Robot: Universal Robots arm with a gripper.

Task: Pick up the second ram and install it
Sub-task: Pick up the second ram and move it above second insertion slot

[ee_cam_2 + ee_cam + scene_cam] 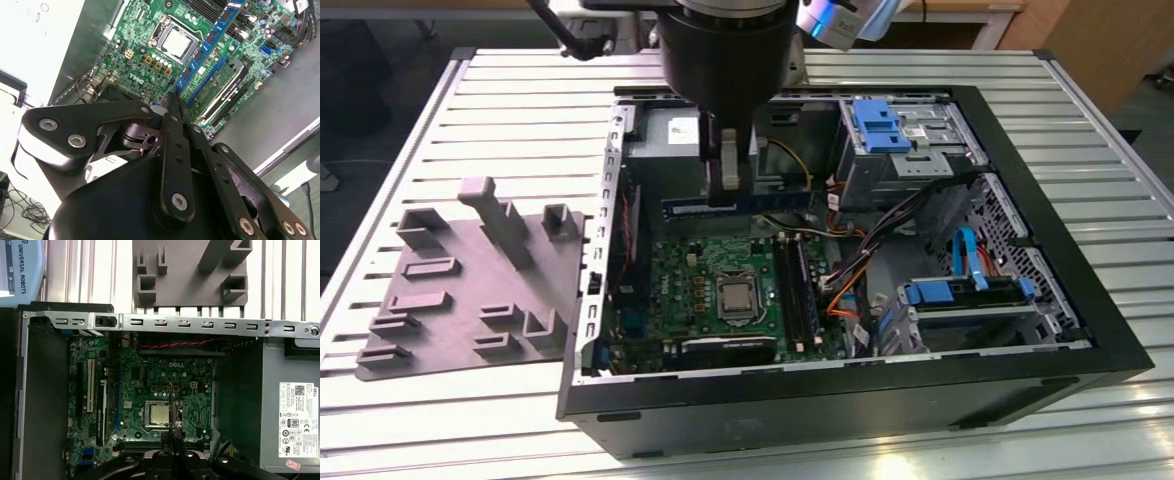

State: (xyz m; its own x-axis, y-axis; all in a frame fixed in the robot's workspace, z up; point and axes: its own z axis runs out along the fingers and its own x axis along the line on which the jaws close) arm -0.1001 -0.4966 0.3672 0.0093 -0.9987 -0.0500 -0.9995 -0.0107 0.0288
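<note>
Exterior view, left to right: grey moulded holder (467, 290) lies on the slatted bench (520, 100), just beside the open PC case (854, 400). Inside the case, the motherboard (680, 275) lies flat with the CPU (736, 298) bare.

The gripper (727, 192) comes down from above, over the end of the board next to the power supply (670, 130). Fingers (727, 165) are clamped together on the second ram (781, 205), a blue board with black chips, held in the air clear of the motherboard. Its long axis runs across the exterior view, left to right, about level. More of it sticks out on the exterior view's right of the fingers.

Memory slots (798, 285) sit apart from it, untouched. The blue drive cage (881, 125) is furthest right.

In the second wrist view, the second ram (207, 42) stretches away from the fingertips over the board and past the CPU. A green stick (220, 82) sits seated in a slot beside it.

In the first wrist view, the second ram (171, 400) is edge-on, a thin line next to the CPU.
</note>
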